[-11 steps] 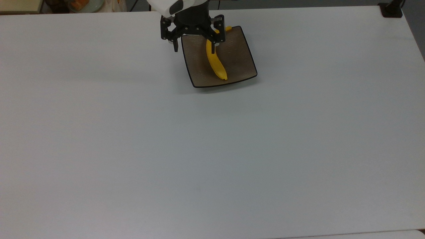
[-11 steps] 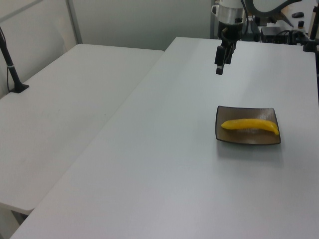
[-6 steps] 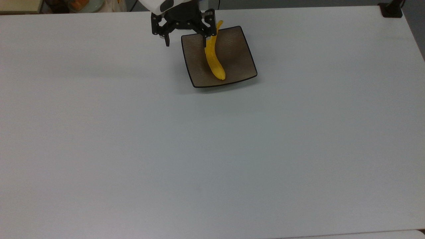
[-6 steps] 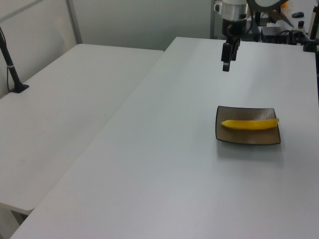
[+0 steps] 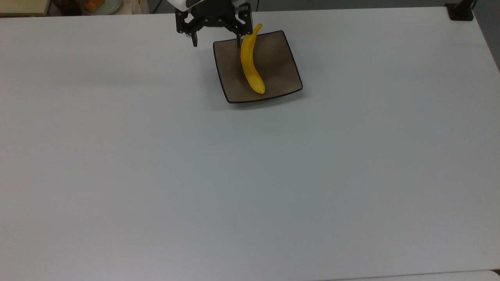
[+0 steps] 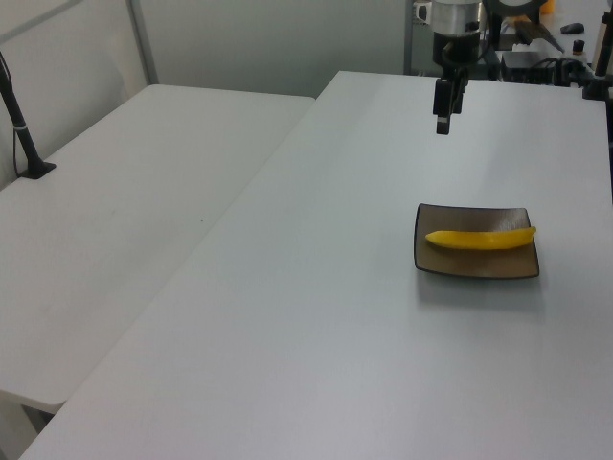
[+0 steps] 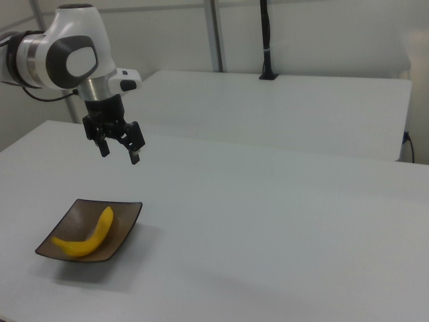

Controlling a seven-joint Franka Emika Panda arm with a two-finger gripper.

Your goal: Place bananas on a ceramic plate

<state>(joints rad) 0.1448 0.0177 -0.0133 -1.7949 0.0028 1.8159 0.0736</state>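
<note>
The gripper hangs empty, fingers spread, well above the banana lying lengthwise across the ceramic plate

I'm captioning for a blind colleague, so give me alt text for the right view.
A yellow banana lies on a square brown plate at the right view's lower left, on a white table. The robot arm's open tool hangs above and behind the plate, holding nothing.
</note>
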